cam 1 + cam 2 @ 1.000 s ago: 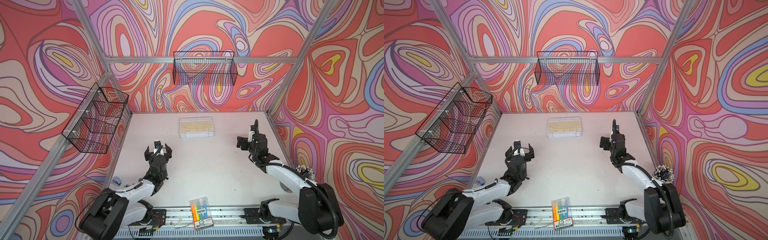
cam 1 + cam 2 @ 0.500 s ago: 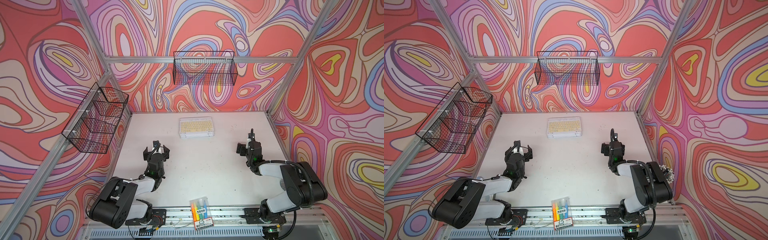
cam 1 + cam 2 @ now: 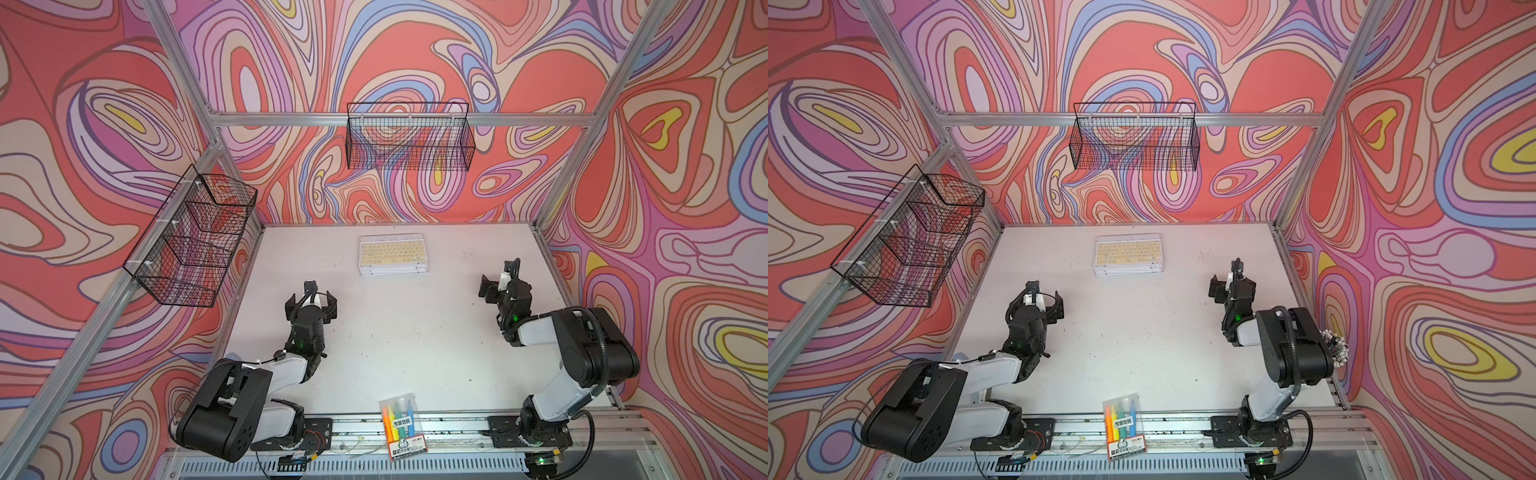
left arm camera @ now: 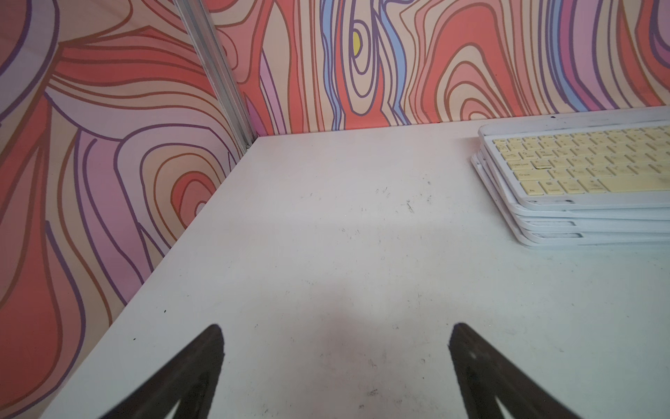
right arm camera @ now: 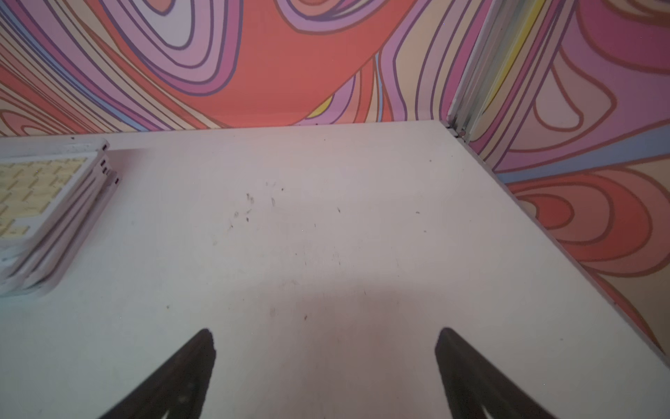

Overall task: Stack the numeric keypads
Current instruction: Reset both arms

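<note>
To the left of the stack of numeric keypads (image 3: 392,259), and nearer to the robot than it, the left fingers (image 4: 195,366) stand wide apart above the bare table (image 3: 415,353), holding nothing. Their own wrist view shows only their dark tips; the rest is cut off. The stack itself lies near the back wall of the table. Only its top keypad (image 4: 580,163) shows keys. Those under it show only thin white edges, so their key colours are hidden, and I cannot count them surely; at least four layers are visible. Both wrist views cut the stack at the border. To the right of the stack, well apart from it, the right fingers (image 5: 188,364) are spread wide too, with only table between them.

There is one stack. There are two black wire baskets, one (image 3: 195,245) on the wall left of the stack and one (image 3: 409,141) on the wall behind it. One clear pack of markers (image 3: 401,424) lies far from the stack at the near table edge and holds four markers.

The top keypad is flat and rectangular, with a white frame and pale yellow keys. The edges below it are slightly shifted against each other.
</note>
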`<control>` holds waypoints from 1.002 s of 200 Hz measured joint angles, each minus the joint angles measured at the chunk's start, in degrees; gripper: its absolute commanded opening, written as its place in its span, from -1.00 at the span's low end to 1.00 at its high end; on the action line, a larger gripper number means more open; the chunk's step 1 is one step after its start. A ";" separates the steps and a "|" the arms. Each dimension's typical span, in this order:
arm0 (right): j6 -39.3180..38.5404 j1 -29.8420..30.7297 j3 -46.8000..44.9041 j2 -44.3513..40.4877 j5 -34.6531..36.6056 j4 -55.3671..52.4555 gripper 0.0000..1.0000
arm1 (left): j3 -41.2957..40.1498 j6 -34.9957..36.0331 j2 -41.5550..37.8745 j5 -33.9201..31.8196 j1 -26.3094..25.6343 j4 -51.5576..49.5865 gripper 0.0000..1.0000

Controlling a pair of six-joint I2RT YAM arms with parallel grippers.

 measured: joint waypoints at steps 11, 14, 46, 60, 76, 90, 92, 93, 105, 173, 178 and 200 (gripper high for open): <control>0.00 -0.17 -2.08 1.07 -0.57 1.81 0.97 | -1.31 1.03 -0.76 -0.28 0.02 2.27 1.00; 0.02 -0.17 -2.43 1.27 -0.76 1.88 0.97 | -1.81 1.25 -0.74 -0.50 0.02 3.48 1.00; 0.17 -0.28 -0.87 1.62 -1.29 2.19 0.97 | -2.78 4.70 8.79 -1.36 0.26 11.91 1.00; 0.24 -0.31 -0.55 1.62 -1.31 3.13 0.97 | -1.62 5.42 13.66 -1.60 0.92 14.03 1.00; 0.26 -0.31 -0.55 1.62 -1.36 3.32 0.97 | -0.07 4.04 13.35 0.39 3.52 10.47 1.00; 0.26 -0.31 -0.55 1.62 -1.36 3.48 0.97 | 1.53 0.96 12.76 5.29 9.75 9.90 1.00; 0.26 -0.31 -0.55 1.62 -1.38 3.48 0.97 | 2.01 0.46 12.90 6.16 10.75 9.75 1.00; 0.26 -0.31 -0.55 1.62 -1.38 3.48 0.97 | 2.16 0.28 12.92 6.29 11.06 9.60 1.00; 0.26 -0.31 -0.55 1.62 -1.33 3.48 0.97 | 5.03 -1.16 13.18 9.35 14.75 4.98 1.00; 0.70 -0.31 -0.48 1.62 0.44 3.28 0.97 | 8.00 -2.67 14.01 16.04 14.27 -0.26 1.00; 0.70 -0.31 -0.48 1.62 0.44 3.23 0.97 | 8.00 -2.73 13.97 16.11 14.27 -0.52 1.00; 0.70 -0.31 -0.48 1.62 0.48 3.15 0.97 | 7.98 -2.78 14.01 16.35 14.27 -0.74 1.00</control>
